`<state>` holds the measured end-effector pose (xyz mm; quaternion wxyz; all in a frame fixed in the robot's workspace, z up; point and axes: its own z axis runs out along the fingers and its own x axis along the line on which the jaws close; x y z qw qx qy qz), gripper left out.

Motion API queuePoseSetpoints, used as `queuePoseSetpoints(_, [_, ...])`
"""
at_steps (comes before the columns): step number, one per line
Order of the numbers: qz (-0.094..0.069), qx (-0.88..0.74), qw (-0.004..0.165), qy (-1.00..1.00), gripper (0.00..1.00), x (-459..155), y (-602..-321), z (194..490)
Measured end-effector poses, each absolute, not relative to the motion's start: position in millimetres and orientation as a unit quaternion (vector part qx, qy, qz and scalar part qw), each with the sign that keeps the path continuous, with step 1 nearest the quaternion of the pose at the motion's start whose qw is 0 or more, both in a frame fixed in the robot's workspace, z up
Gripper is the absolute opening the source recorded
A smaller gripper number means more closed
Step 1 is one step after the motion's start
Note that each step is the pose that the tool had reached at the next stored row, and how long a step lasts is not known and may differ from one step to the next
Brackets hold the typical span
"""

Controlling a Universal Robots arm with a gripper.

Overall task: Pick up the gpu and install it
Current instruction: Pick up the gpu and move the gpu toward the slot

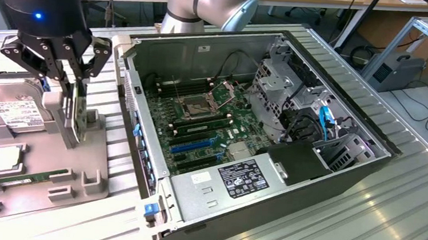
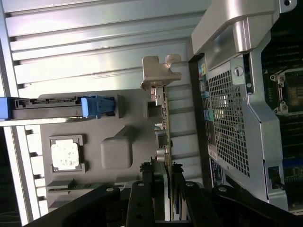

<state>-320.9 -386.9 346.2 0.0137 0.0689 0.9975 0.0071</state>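
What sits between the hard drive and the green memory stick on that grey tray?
A square processor chip lies flat between the hard drive and the memory stick, as the exterior view shows.

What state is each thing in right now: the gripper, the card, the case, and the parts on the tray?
gripper: shut on the gpu.
gpu: upright in its stand on the tray, not yet installed.
computer case: on its side, panel off, interior exposed.
hard drive: resting in its tray slot.
memory stick: on its long edge in its slot.
processor chip: flat in its pocket.
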Motion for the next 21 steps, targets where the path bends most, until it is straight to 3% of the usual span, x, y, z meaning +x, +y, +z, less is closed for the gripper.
queuePoseSetpoints(21, [0.007, 0.069, 0.014, 0.998, 0.27, -321, -382, 390])
